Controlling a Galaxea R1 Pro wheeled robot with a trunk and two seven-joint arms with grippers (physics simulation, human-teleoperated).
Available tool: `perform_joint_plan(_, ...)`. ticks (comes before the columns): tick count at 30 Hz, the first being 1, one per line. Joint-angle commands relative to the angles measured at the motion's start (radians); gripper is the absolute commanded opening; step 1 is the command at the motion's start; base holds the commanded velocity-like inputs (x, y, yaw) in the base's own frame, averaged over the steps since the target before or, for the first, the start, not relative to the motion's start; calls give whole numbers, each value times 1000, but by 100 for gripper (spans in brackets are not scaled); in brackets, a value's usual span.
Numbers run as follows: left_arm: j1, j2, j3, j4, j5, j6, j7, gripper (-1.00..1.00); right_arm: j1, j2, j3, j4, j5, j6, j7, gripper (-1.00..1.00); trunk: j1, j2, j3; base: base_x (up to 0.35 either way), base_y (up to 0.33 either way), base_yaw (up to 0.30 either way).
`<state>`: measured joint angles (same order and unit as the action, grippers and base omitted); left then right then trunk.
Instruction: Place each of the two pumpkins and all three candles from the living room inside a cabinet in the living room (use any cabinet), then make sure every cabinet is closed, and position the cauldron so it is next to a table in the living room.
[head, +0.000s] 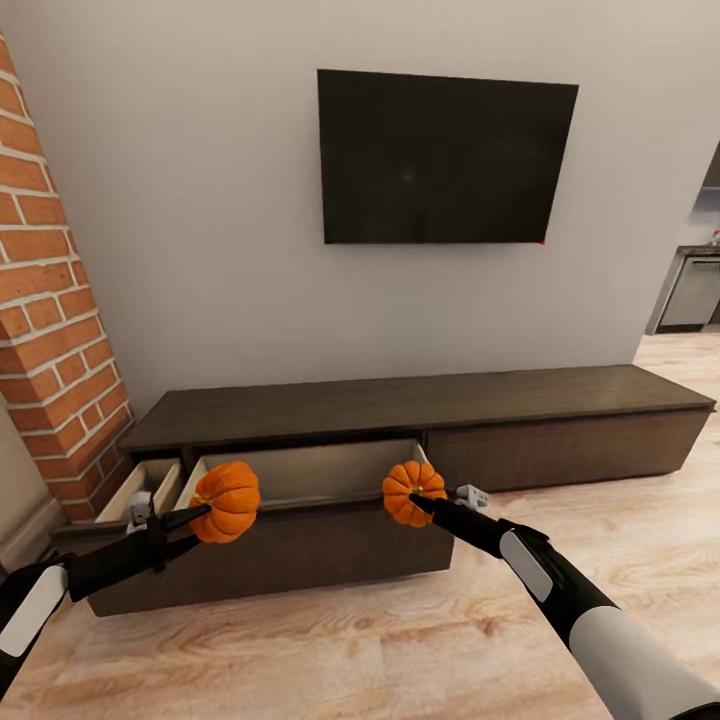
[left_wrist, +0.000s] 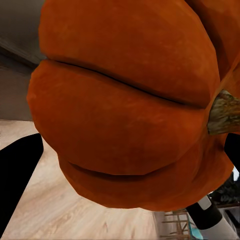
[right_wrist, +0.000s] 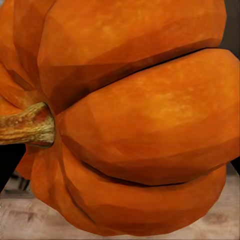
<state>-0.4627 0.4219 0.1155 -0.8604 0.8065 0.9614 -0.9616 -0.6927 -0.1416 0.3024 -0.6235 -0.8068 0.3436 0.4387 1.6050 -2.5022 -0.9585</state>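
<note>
In the head view each arm holds an orange ribbed pumpkin. My left gripper (head: 205, 512) is shut on one pumpkin (head: 227, 500), held over the front edge of a pulled-out cabinet drawer (head: 310, 470). My right gripper (head: 415, 500) is shut on the other pumpkin (head: 412, 490), at that drawer's right front corner. The long dark-brown cabinet (head: 420, 405) stands against the wall. Up close, the left wrist view has its pumpkin (left_wrist: 130, 110) with a dark finger (left_wrist: 17, 175) beside it. The right wrist view has the other pumpkin (right_wrist: 135, 120), stem to one side.
A second, smaller drawer (head: 140, 488) stands open at the cabinet's left end, beside a brick column (head: 50, 330). A black TV (head: 445, 158) hangs on the wall above. Wood floor (head: 400, 640) spreads in front; grey kitchen units (head: 692, 290) lie far right.
</note>
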Motion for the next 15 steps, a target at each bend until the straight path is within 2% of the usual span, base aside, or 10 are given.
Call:
perform_joint_plan(1,-1,0,1,0,2,5,-2,-100,-1,-1,4,-1,-9,3,-3,-100,0,0,-1,58,0,-3)
perform_joint_plan(12,-1,0,1,0,2,5,-2,-100,-1,-2,4,-2,-11,5,-3,-100,0,0,-1,8,0,0)
perform_joint_plan(15,1,-13,-7,-17,18,21,12,-100,-18,16,23,-20,-12,8,-13,-100,0,0,-1,0,0,0)
